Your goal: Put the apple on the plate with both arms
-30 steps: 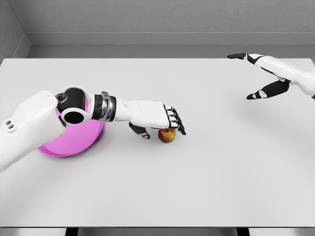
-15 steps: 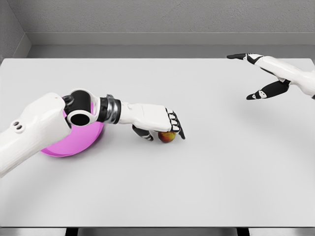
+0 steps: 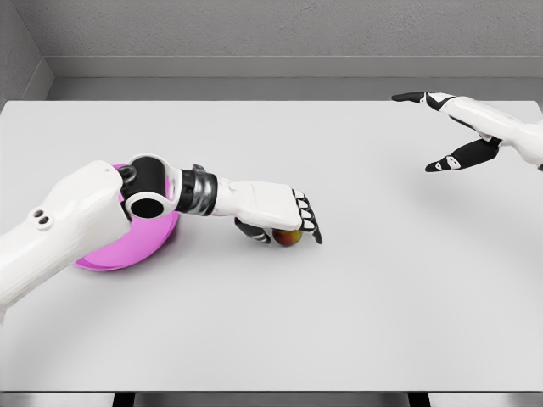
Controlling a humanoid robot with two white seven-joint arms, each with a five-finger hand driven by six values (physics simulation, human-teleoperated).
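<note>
The red-yellow apple (image 3: pixel 288 238) rests on the table near the centre, mostly covered by my left hand (image 3: pixel 286 233). The fingers (image 3: pixel 309 222) drape over its top and right side and the thumb is beside its left side, but the hand is not yet shut on the apple. The magenta plate (image 3: pixel 119 254) lies at the left, partly hidden behind my left elbow and forearm. My right hand (image 3: pixel 424 131) hovers open at the far right, fingers spread, well away from the apple.
The grey-white table (image 3: pixel 356 297) runs to a grey back wall. Its front edge shows along the bottom of the view.
My left hand has sunk onto the apple, hiding more of the fruit, while the elbow slid right. The right arm has not moved.
</note>
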